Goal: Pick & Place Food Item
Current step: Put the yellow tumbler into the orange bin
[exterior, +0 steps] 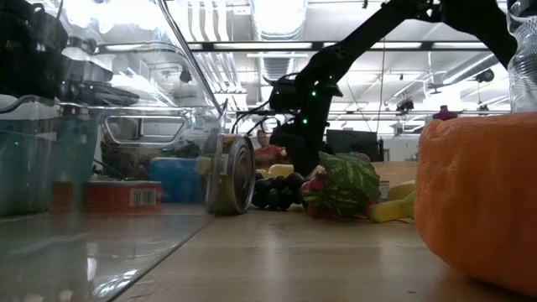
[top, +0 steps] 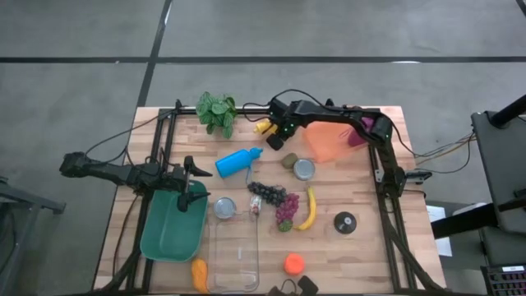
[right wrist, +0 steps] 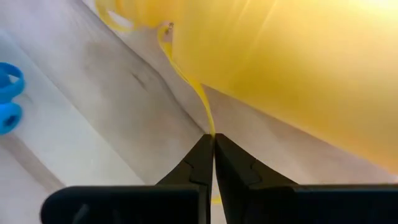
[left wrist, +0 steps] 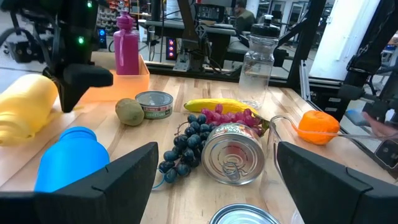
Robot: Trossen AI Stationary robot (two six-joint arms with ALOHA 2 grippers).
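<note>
A yellow bottle (top: 264, 126) lies on its side at the table's far middle, also seen in the left wrist view (left wrist: 22, 109). My right gripper (right wrist: 213, 138) points down beside it, shut on the bottle's thin yellow strap. Food lies mid-table: a kiwi (top: 288, 160), dark grapes (top: 271, 194), a banana (top: 310, 208) and an orange (top: 294, 263). My left gripper (top: 191, 177) waits open at the table's left, over the green bin (top: 168, 234). My right gripper pinches the yellow bottle's thin strap (right wrist: 208, 121) between its two fingertips, coming from above and pointing steeply down. The strap runs in a gentle curve from the fingertips up to the bottle (right wrist: 298, 68). The bottle's body rests on the table.
A blue bottle (top: 238, 161) lies near the yellow one. Tin cans (top: 304, 169) (top: 224, 207), a clear container (top: 234, 251), an orange bin (top: 329, 140) holding a pink bottle, a plant (top: 216, 113) and a clear bottle with a black cap (top: 345, 222) share the table.
</note>
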